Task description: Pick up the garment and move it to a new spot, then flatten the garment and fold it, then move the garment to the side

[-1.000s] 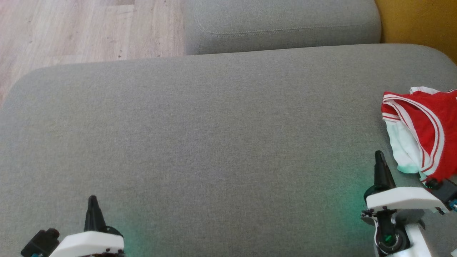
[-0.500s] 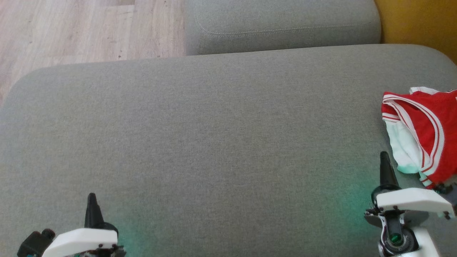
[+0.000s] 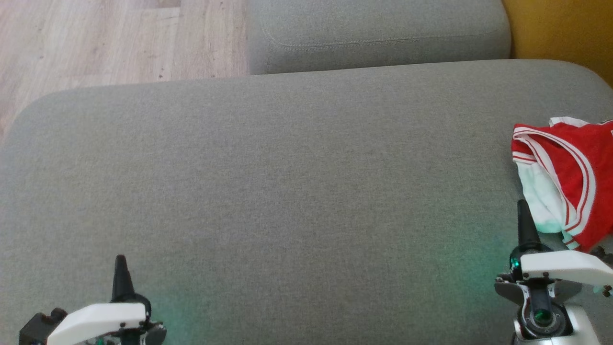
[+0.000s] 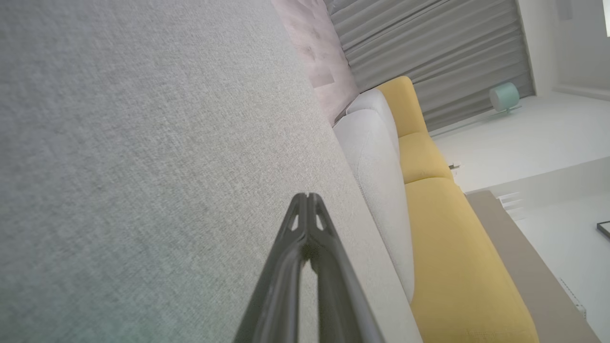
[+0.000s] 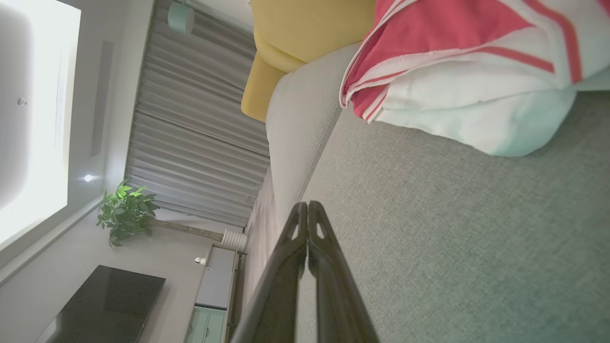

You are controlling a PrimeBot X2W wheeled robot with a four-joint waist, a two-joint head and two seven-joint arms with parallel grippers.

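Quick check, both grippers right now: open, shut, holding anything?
Left gripper: closed, holding nothing, over the grey cushion.
Right gripper: closed, holding nothing; the garment lies just beside it, not gripped.

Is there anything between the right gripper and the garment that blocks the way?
Nothing visible does. The right gripper, shut, is close beside the garment, and between them lies just bare cushion.

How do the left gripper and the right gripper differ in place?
The left gripper is over bare gray cushion, far from the red-and-white garment; the right gripper points beside its white edge. The left sits lower in the head view than the right. Both are shut and empty.
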